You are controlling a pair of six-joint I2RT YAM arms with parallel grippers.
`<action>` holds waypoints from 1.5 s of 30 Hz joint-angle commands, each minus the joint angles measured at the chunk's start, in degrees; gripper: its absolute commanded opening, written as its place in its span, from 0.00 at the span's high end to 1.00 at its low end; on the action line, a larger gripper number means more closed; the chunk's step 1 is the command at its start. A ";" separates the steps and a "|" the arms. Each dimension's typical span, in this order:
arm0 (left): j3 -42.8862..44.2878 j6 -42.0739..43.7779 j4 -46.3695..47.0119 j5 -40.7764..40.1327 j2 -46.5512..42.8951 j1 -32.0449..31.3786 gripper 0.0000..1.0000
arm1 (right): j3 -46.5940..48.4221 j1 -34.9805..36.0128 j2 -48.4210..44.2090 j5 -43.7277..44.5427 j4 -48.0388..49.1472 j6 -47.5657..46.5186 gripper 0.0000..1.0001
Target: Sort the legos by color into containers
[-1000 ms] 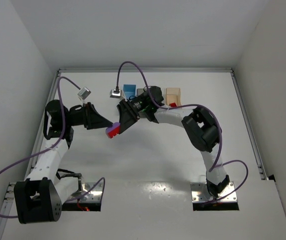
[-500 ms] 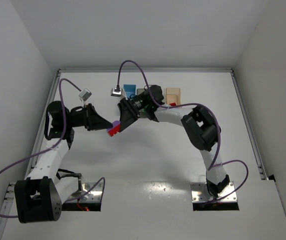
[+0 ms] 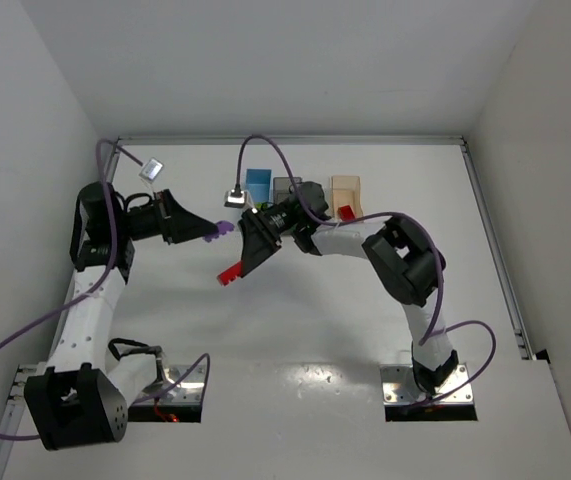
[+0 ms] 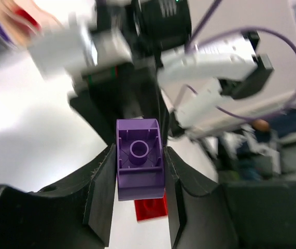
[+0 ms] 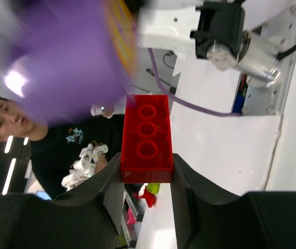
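Observation:
My left gripper is shut on a purple brick and holds it in the air left of the bins. In the left wrist view the purple brick sits between both fingers, underside up. My right gripper is shut on a red brick just below and to the right of the purple one, apart from it. In the right wrist view the red brick is clamped between the fingers. The red brick also shows in the left wrist view.
The blue bin, the dark grey bin and the pale orange bin stand in a row at the back. A red brick lies in the orange one. The right arm hides the clear bin.
The purple and red bricks were pressed together between the two grippers. Now they are apart: the left gripper moved up and left with the purple one, the right holds the red one lower.

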 commanded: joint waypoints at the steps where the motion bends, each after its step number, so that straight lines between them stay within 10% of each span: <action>1: 2.78 7.84 -5.49 -6.35 -2.40 1.87 1.00 | -1.98 1.09 -3.04 -5.87 12.11 -0.05 1.00; 12: 2.16 8.98 -9.35 -14.80 -5.39 6.27 1.00 | -7.00 -4.70 -5.68 -5.87 14.05 -0.05 1.00; 24: 5.50 16.97 -19.97 -21.83 -6.10 6.97 1.00 | 9.33 -26.06 2.23 -5.87 16.44 9.36 1.00; 29: 7.52 17.68 -21.13 -22.98 -3.64 6.97 1.00 | 6.28 -36.43 -0.30 2.90 -15.55 -9.65 1.00; 30: 8.05 17.68 -21.13 -22.98 -2.33 6.97 1.00 | 6.27 -37.83 -4.58 8.31 -30.27 -19.11 1.00; 31: 9.10 17.68 -21.13 -22.46 -1.80 6.97 1.00 | 11.58 -40.20 -6.45 11.59 -66.35 -44.70 1.00; 34: 10.42 18.21 -21.13 -22.45 -0.48 6.45 1.00 | 23.55 -40.84 -10.33 30.48 -104.51 -74.33 1.00; 45: 14.47 24.44 -24.38 -32.02 1.20 1.70 1.00 | 22.55 -31.62 -13.32 67.50 -112.96 -95.05 1.00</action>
